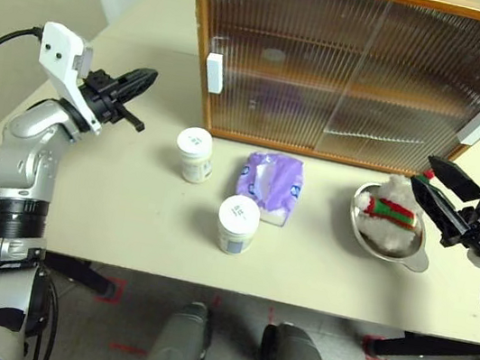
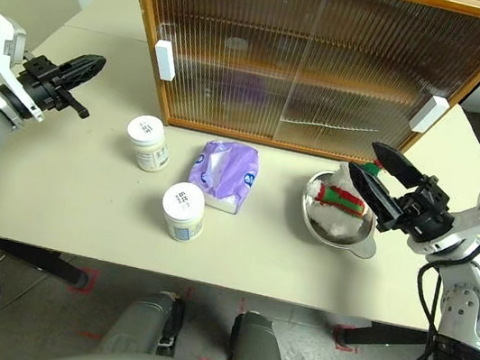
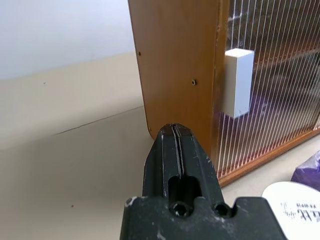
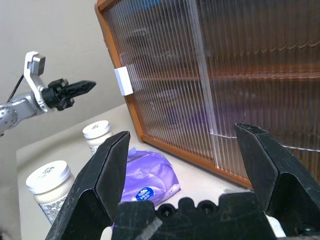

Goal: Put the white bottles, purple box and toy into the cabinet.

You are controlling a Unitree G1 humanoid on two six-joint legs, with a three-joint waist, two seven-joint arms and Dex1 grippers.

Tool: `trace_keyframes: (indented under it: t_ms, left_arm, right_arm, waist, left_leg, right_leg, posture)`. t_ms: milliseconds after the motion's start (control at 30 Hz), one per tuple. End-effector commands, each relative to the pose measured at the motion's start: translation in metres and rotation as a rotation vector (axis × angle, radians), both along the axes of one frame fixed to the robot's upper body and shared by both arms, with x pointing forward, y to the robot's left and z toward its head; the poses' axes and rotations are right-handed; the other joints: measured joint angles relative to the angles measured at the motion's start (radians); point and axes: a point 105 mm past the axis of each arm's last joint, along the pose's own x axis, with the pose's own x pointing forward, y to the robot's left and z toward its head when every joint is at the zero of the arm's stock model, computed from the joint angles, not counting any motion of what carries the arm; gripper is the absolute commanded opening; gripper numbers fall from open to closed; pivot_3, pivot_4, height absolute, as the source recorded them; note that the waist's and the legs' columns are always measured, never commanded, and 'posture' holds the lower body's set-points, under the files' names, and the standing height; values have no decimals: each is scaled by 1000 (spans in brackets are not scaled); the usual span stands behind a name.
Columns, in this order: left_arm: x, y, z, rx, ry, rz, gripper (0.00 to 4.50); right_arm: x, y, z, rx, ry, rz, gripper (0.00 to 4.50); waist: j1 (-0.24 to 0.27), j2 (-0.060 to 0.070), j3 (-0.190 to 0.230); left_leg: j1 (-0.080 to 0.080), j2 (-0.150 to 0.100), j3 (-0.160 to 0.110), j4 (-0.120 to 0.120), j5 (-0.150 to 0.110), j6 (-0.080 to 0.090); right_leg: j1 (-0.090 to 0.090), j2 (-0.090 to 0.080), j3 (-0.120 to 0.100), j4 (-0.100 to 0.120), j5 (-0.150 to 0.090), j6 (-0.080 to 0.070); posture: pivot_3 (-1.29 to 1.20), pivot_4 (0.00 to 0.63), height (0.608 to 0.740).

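A: Where do the task's things sit?

B: Two squat white plastic jars with white screw lids stand on the pale table (image 1: pixel 107 214), one (image 1: pixel 195 154) nearer the cabinet, one (image 1: pixel 238 223) nearer the table's front edge; just beside them lies the soft lavender tissue pack (image 1: pixel 269 185), apart from both jars.

A: And the toy?

B: The fluffy white plush figure with the red-and-green scarf (image 1: pixel 389 215) lies in a shiny steel bowl (image 1: pixel 410 257), to the right of the pack; how it lies I can't quite make out.

A: The cabinet?

B: The big orange-brown wooden cabinet (image 1: pixel 214 11) stands at the back; both ribbed translucent sliding doors look drawn across, a white handle (image 1: pixel 213 73) at the left edge and another (image 1: pixel 478 127) at the right.

A: The grippers?

B: The left gripper (image 1: pixel 143 80) hangs above the table with its black fingers pressed together on nothing, pointing toward the cabinet's left corner; the right gripper (image 1: pixel 432 178) hovers by the bowl, fingers spread wide, empty.
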Motion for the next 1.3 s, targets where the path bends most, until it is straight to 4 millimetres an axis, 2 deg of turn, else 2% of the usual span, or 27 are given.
trace_keyframes:
  t_ms: [33,400,600,733,1033,1300]
  left_arm:
    - [4,-16,-3,1,13,-46,48]
    - [27,-43,-12,-9,24,-91,48]
    - [37,-51,-6,-90,4,-111,48]
    - [42,-66,-7,-58,11,-159,48]
    - [44,-76,-7,-34,5,-196,48]
    - [39,-69,-6,-34,2,-189,48]
  right_arm:
    - [2,5,6,-6,-34,12,4500]
    - [10,24,9,-98,-49,106,4500]
    - [11,29,7,-101,-56,110,4500]
    - [11,31,9,-97,-67,114,4500]
    - [12,33,6,-112,-67,117,4500]
    - [17,34,5,-111,-69,124,4500]
  waist:
    - [0,0,0]
    - [1,-1,0]
    - [2,-1,0]
    - [2,-1,0]
    - [3,-2,-1]
    - [5,-2,-1]
  left_leg:
    - [0,0,0,0,0,0]
    - [0,0,0,2,0,1]
    - [-3,0,0,5,1,1]
    - [-6,0,0,8,1,2]
    - [-7,-1,-1,11,1,3]
    - [-8,-1,-1,11,1,3]
  right_leg:
    - [0,0,0,0,0,0]
    - [1,2,-1,1,1,1]
    - [0,3,-2,1,2,3]
    - [-1,3,-3,1,3,5]
    - [-1,2,-3,1,5,7]
    - [-1,2,-3,1,5,7]
  posture:
    - [60,63,740]
    - [64,58,740]
    - [64,58,740]
    - [47,53,740]
    - [42,53,740]
    - [73,59,740]
